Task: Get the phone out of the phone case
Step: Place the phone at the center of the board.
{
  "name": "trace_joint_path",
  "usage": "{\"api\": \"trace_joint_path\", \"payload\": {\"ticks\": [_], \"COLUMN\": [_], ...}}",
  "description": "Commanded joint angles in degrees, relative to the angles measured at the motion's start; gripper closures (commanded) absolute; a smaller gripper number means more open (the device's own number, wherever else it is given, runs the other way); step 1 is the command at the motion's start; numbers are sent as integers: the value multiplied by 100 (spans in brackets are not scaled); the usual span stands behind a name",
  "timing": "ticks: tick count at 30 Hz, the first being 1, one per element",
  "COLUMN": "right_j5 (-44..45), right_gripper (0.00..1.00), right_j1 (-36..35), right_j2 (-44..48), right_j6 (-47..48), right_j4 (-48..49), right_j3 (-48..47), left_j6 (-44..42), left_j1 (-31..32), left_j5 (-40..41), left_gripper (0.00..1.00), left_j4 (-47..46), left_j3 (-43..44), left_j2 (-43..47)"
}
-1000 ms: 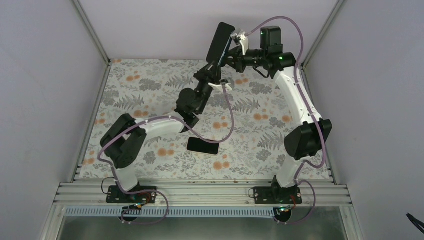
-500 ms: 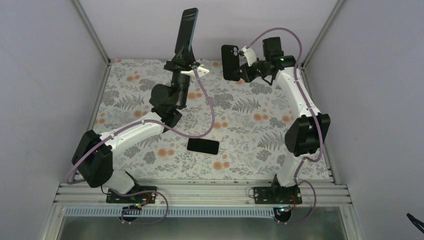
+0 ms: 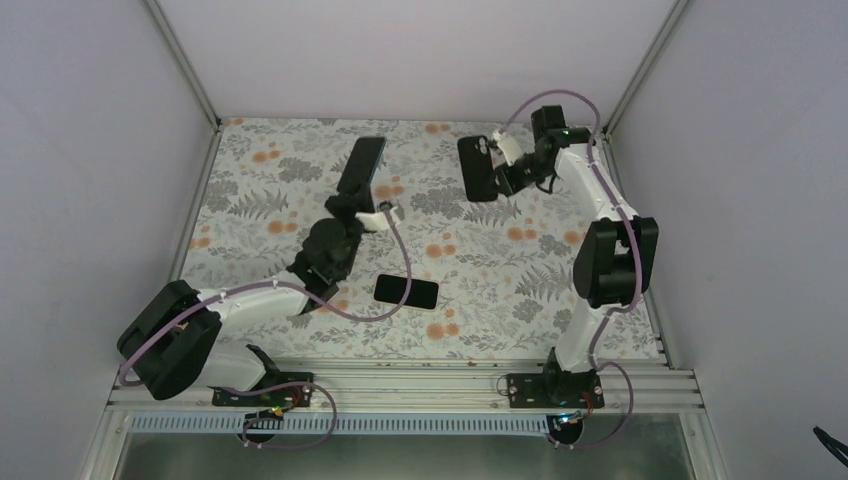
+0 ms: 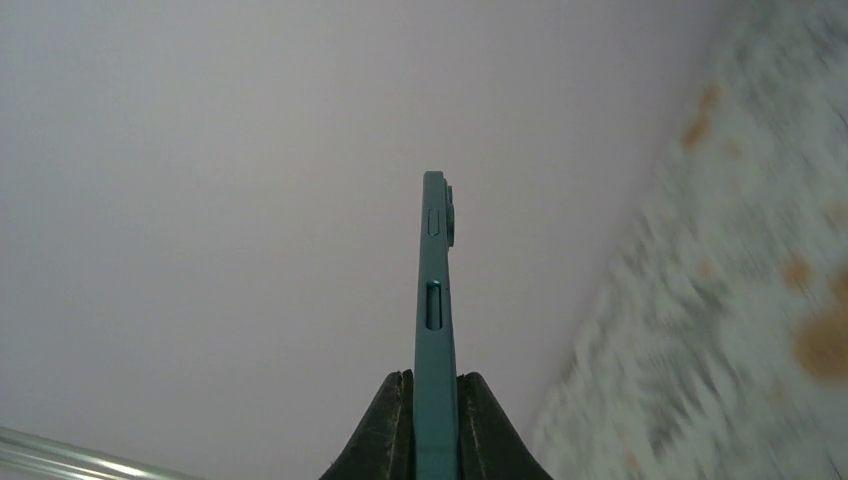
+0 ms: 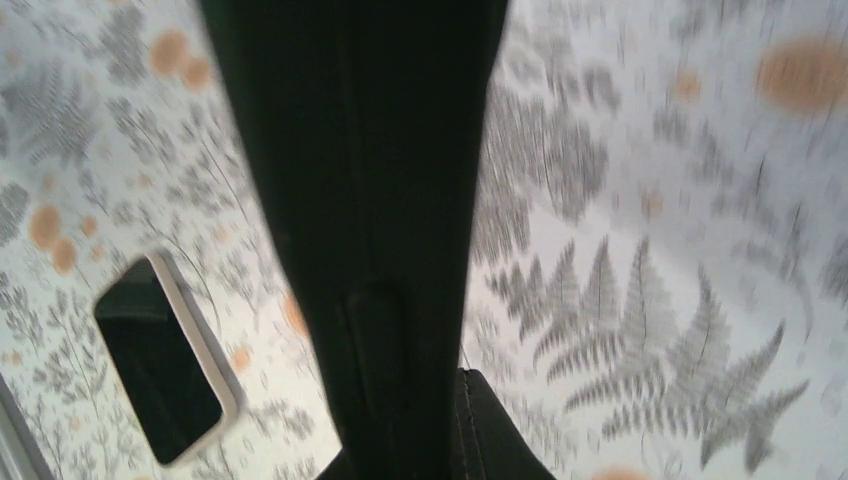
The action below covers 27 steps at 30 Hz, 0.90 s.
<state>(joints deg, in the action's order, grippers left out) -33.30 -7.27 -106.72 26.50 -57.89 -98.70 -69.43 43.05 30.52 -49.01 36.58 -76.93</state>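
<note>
My left gripper (image 3: 349, 201) is shut on the lower end of a teal phone (image 3: 362, 164), which it holds up over the far left-middle of the mat. In the left wrist view the phone (image 4: 436, 290) stands edge-on between the shut fingers (image 4: 386, 430), its buttons and camera bump showing. My right gripper (image 3: 501, 172) is shut on a black phone case (image 3: 477, 167) held over the far right of the mat, well apart from the phone. The case (image 5: 370, 150) fills the middle of the right wrist view, with one finger (image 5: 495, 430) beside it.
A second phone (image 3: 406, 291) with a light rim lies flat, screen up, on the fern-patterned mat (image 3: 500, 270) near the middle front; it also shows in the right wrist view (image 5: 160, 365). Grey walls and metal frame posts enclose the mat.
The phone and the case have come apart. My left arm has swung left and down with the teal phone. My right arm has lowered the black case toward the far right.
</note>
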Motion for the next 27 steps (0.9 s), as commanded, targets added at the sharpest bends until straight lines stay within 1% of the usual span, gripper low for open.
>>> {"api": "trace_joint_path", "payload": {"ticks": [1,6,8,11,12,13,14,15,19,21,23,24,26,27], "right_j5": [214,414,618,981,1119,1296,1466,1625,2408,2847,3266,3433,3514,3462], "right_gripper": [97,97,96,96,92,86,80,76,53,47,36,29,12,2], "right_j1": [348,550,597,657,672,683,698,709,724,710,662,596,332,113], "right_j2": [-270,-574,-758,-1002,-1066,-1107,-1125,-1115,-984,-917,-744,-609,-243,8], "right_j6": [400,391,320,228,186,147,113,101,85,135,219,311,607,854], "right_j4": [-429,-247,-173,-131,-116,-80,-46,-6,80,0,-17,-25,-135,-227], "right_j3": [626,1053,1096,1050,1013,983,964,951,966,1016,1138,1245,1509,1698], "left_j6": [-538,-462,-298,225,420,604,818,954,1261,1377,1576,1695,1857,1916], "left_j1": [-220,-498,-517,-499,-500,-500,-499,-499,-491,-482,-474,-482,-466,-456], "left_j5": [378,500,479,240,80,-109,-289,-499,-1317,-1747,-2026,-2172,-2366,-2454], "left_gripper": [98,98,98,98,98,97,95,85,60,44,27,21,1,0], "left_j4": [-368,-167,179,1259,1765,2232,2615,3044,4361,5208,5883,6159,6582,6740], "left_j3": [-866,-1511,-1629,-1545,-1461,-1361,-1268,-1145,-851,-617,-335,-200,-56,0], "left_j2": [329,207,170,197,222,236,247,238,163,11,-207,-295,-332,-268]}}
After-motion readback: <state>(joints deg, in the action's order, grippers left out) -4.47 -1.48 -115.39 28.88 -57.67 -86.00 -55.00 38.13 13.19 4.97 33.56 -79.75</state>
